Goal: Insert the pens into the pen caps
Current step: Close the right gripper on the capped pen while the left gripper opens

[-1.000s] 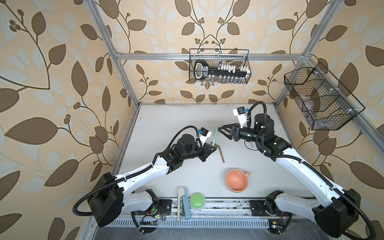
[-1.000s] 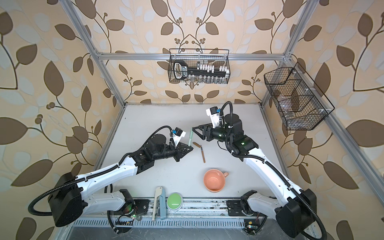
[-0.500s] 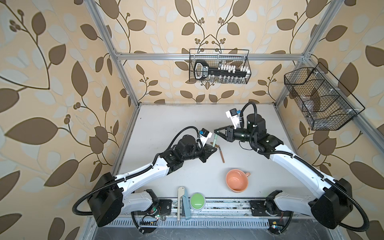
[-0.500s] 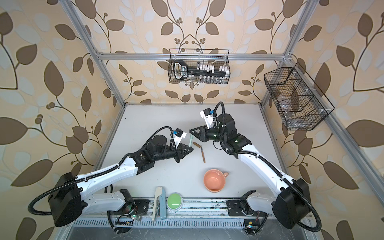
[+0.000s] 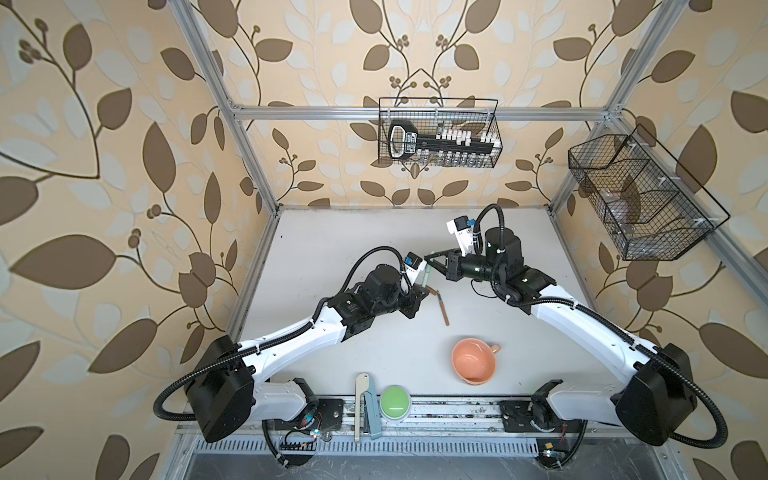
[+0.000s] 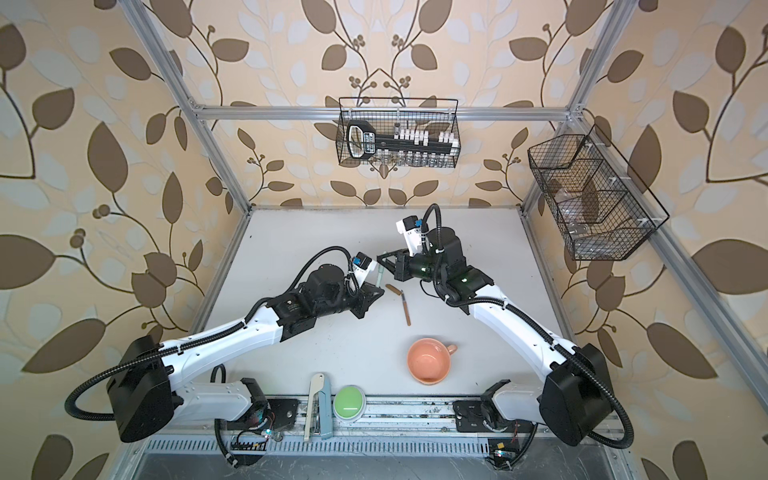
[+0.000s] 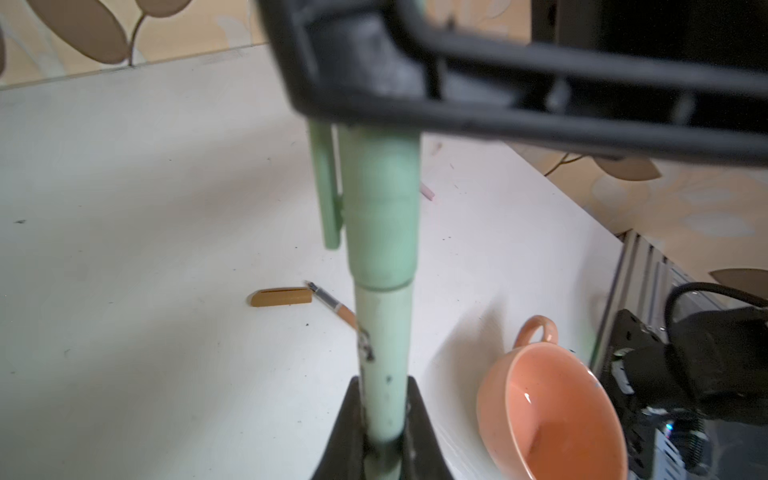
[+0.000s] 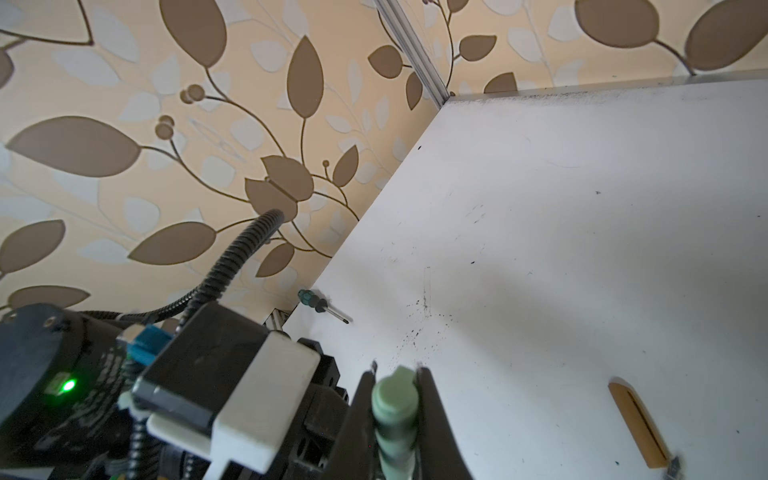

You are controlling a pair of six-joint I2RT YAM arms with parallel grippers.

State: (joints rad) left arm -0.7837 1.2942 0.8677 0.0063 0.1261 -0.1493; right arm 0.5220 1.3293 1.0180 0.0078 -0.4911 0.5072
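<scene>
Your left gripper has its black jaws pressed together on the barrel of the grey-green pen. This is a smooth round plastic tube, pale, with some dark scuffs. Your right gripper is clamped on the pale green cap, which sits over the other end of this pen. The cap is matt and a little thicker than the barrel, with a flat clip along one side and a rounded end. Both are held in the air over the middle of the dull white table, which has black specks. On the table between the arms, the tan-brown cap lies just beside the dark pointed tip of the tan-brown pen. A glossy orange cup sits nearer, to the right. In the wire basket on the far wall a black thing carries a white label, too small for you to read.
</scene>
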